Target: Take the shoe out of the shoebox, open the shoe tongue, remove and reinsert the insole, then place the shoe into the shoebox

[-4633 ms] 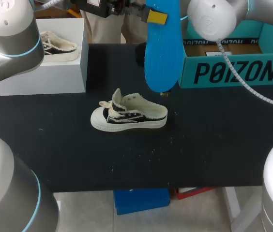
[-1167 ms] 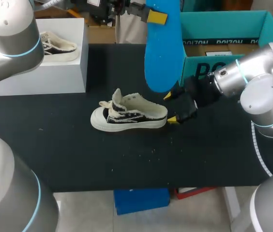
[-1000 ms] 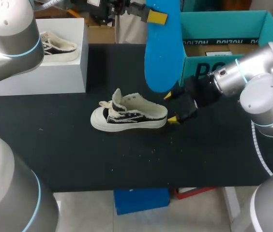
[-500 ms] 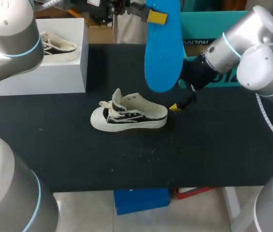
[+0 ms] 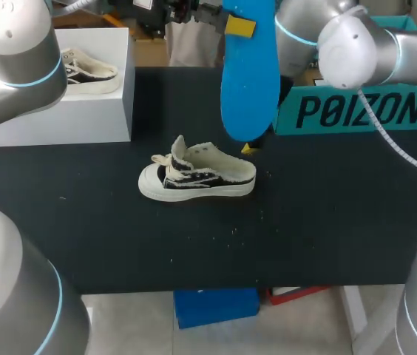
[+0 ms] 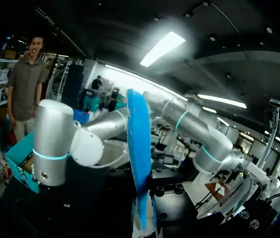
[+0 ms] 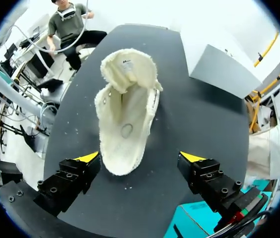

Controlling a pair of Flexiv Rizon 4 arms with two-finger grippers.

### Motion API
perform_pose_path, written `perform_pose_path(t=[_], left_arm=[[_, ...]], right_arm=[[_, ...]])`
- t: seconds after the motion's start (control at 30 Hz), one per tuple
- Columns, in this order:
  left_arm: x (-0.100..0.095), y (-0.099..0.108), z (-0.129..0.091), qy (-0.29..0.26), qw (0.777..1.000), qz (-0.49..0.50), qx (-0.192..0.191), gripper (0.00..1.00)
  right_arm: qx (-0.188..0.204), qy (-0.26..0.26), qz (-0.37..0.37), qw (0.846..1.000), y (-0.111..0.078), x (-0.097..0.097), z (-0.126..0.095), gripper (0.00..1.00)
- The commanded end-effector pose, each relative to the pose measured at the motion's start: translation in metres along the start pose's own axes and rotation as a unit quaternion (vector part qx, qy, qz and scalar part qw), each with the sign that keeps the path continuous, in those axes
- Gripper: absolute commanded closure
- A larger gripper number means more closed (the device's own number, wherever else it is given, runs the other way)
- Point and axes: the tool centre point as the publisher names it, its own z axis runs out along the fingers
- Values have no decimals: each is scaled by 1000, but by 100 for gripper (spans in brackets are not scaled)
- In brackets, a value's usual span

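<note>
Sneaker [image 5: 197, 177] stands on its sole near the middle of the black table [image 5: 319, 237], long axis across the table, toe toward my left and heel toward my right, its tongue lifted off the mouth. In the right wrist view its cream lining lies open, the heel nearest the right gripper [image 7: 140, 157], whose fingers are spread wide to either side of the heel with table showing between the right-hand tip and the shoe. The blue insole [image 5: 249, 74] hangs upright above and behind the heel, pinched at its top by the left gripper [image 5: 238, 26]. The teal shoebox [image 5: 356, 111] sits at the far right, a white block [image 5: 60, 111] bearing a second sneaker [image 5: 90, 70] at the far left, both well apart from the shoe, as is the near edge.
</note>
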Motion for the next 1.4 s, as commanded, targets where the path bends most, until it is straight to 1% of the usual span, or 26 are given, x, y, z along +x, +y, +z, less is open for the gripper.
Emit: perform_pose_path(t=[0.03,0.5,0.63,0.9,1.03,1.27,1.3,1.33,1.37,1.4], left_arm=[[0,1,1,-1,1000,0,0,100],[0,1,1,-1,1000,0,0,100],[0,1,1,-1,1000,0,0,100],[0,1,1,-1,1000,0,0,100],[0,1,1,-1,1000,0,0,100],[0,1,1,-1,1000,0,0,100],[0,1,1,-1,1000,0,0,100],[0,1,1,-1,1000,0,0,100],[0,1,1,-1,1000,0,0,100],[0,1,1,-1,1000,0,0,100]], right_arm=[[150,11,2,989,17,-5,6,0],[164,10,-4,986,44,-15,36,0],[164,9,-3,986,44,-15,46,0],[155,9,10,988,48,-8,69,0],[144,9,20,989,48,-3,84,0],[129,9,29,991,52,0,101,0],[129,9,29,991,52,0,102,4],[129,9,30,991,51,0,103,57],[130,9,30,991,52,-1,103,73],[131,8,30,991,52,-1,104,99]])
